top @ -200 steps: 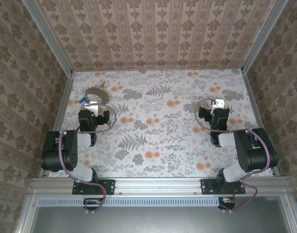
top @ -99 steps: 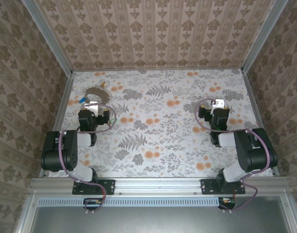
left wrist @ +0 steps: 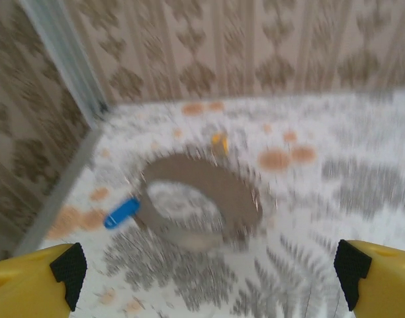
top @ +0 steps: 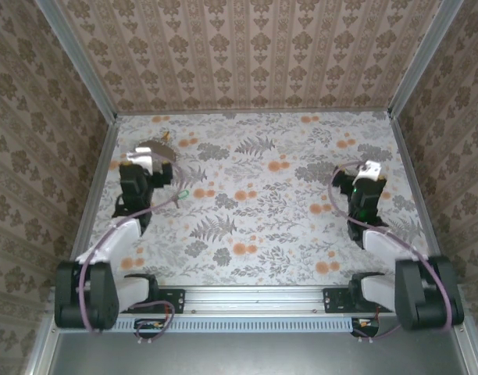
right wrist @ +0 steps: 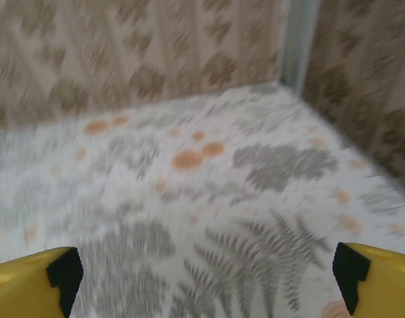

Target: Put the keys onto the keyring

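Note:
The keyring (left wrist: 219, 185) is a brownish-grey loop lying on the floral table (left wrist: 361, 172) at the far left. In the top view the keyring (top: 156, 146) sits just beyond my left gripper (top: 137, 162). A blue-headed key (left wrist: 121, 212) lies against the loop's left side. A yellow one (left wrist: 219, 140) lies just behind it. A small green key (top: 180, 194) rests to the right of the left arm. My left gripper (left wrist: 206, 295) is open, short of the loop, with nothing between its fingers (left wrist: 30, 281). My right gripper (top: 369, 170) (right wrist: 206, 295) is open above bare tablecloth at the right.
Patterned walls close the table on three sides, with a metal post (left wrist: 63, 59) in the far left corner close to the keyring. Another post (right wrist: 298, 40) stands in the far right corner. Purple cables (top: 170, 199) loop beside each wrist.
Both arms have stretched out from their folded pose. The left gripper has moved away from me towards the keyring and covers the blue key in the top view. The right gripper has shifted slightly right.

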